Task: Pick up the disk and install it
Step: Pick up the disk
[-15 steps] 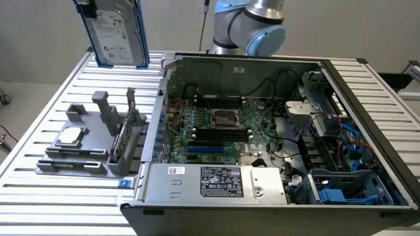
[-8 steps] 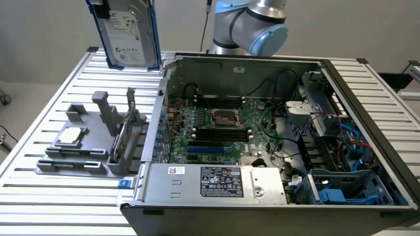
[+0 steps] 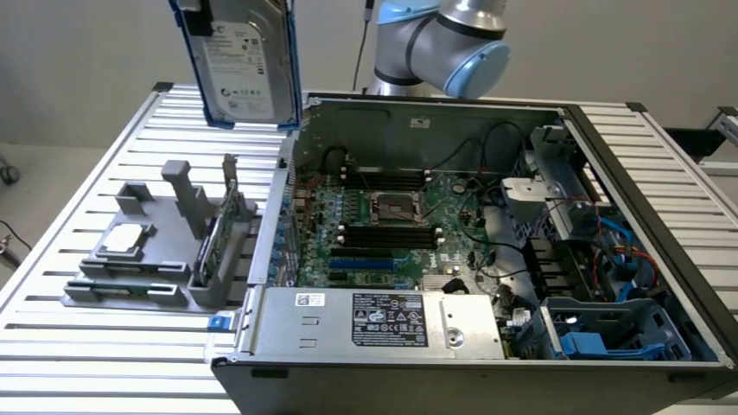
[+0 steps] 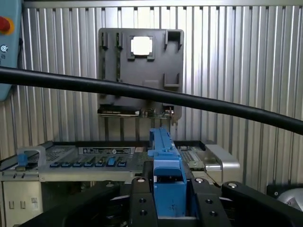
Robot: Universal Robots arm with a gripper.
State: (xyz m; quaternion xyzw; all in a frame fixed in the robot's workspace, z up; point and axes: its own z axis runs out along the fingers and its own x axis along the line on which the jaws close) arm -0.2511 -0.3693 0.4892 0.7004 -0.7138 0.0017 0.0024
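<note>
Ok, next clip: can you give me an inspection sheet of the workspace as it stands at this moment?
Surface: slatted metal table, carrying an open computer case.
Job's things: the disk hangs upright in the air, to the exterior view's left of the case, not installed.
Clutter: grey holder with a small silver chip and an upright card; silver labelled box in the case.
Grippers: gripper shut on the disk's blue frame.
Cables: black cable crossing the wrist view; blue and red wires inside the case.
Surroundings: robot arm behind the case; pendant with red button; pale wall.
</note>
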